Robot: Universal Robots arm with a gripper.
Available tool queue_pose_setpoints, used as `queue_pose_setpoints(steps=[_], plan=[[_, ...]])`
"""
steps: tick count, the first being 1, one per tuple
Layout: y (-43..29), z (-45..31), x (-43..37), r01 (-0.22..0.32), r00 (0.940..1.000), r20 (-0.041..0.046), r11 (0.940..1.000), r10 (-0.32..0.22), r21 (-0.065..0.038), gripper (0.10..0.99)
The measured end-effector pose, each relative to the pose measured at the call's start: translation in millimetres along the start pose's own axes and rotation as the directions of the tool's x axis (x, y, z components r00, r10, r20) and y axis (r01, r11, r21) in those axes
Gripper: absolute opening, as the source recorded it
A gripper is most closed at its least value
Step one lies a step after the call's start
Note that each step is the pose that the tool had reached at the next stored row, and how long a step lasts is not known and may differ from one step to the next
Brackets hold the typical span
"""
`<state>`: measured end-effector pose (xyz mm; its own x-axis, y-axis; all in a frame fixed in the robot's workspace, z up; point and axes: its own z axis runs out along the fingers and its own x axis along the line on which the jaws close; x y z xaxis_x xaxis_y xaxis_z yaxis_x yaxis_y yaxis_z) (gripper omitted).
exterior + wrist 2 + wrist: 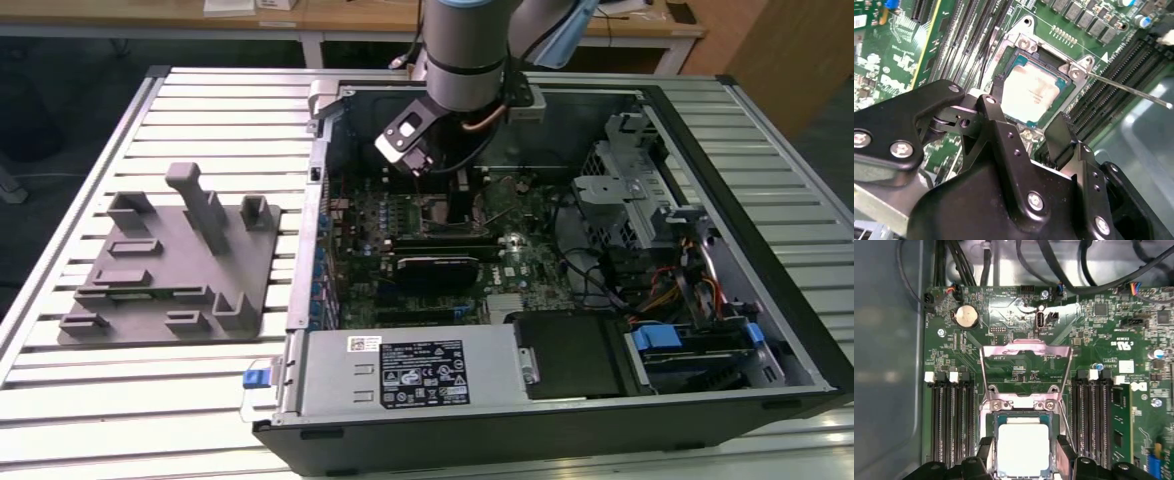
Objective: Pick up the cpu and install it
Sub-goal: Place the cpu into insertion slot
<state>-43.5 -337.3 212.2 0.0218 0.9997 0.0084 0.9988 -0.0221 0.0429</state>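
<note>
Silver-grey and square, the cpu (1023, 447) lay flat in the socket (1021, 402) of the green motherboard (1094, 340), with a thin green rim showing at its edges in both wrist views. The socket's metal load frame (1026, 357) stood hinged open, and a thin lever (1126, 90) stuck out beside it. The gripper (1028, 106) hung just above, its 2 black fingers (995, 95) spread apart, 1 on each side of the chip. They did not touch its edges. Black memory slots (951, 425) ran along both sides of the socket. In the exterior view the arm (467, 50) reached down into the open computer case (561, 440). A grey fixture block (174, 260) lay on the slatted surface (214, 110) at 9 o'clock from the case.
</note>
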Motion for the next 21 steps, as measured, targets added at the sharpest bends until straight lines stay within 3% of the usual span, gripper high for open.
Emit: queue_pose_setpoints(steps=[2,9,10,11,13,14,16,17,20,21], plan=[[0.1,-3.2,0.0,0.000,1.0000,0.0000,1.0000,0.000,0.000,0.608],[0.2,-3.3,0.0,0.000,1.0000,0.0000,1.0000,0.000,0.000,0.596],[0.1,-3.3,0.0,0.000,1.0000,0.0000,1.0000,0.000,0.000,0.529],[0.2,-3.3,0.0,0.000,1.0000,0.0000,1.0000,0.000,0.000,0.529],[0.2,-3.4,0.0,0.000,1.0000,0.0000,1.0000,0.000,0.000,0.408],[0.1,-3.4,0.0,0.000,1.0000,-0.0001,1.0000,0.000,0.000,0.408],[0.2,-3.4,0.0,0.000,1.0000,-0.0001,1.0000,0.000,0.000,0.294],[0.2,-3.4,0.0,0.000,1.0000,-0.0001,1.0000,0.000,0.000,0.294],[0.2,-3.4,0.0,0.000,1.0000,0.0000,1.0000,0.000,0.000,0.122],[0.2,-3.4,0.0,0.000,1.0000,0.0000,1.0000,0.000,0.000,0.122]])
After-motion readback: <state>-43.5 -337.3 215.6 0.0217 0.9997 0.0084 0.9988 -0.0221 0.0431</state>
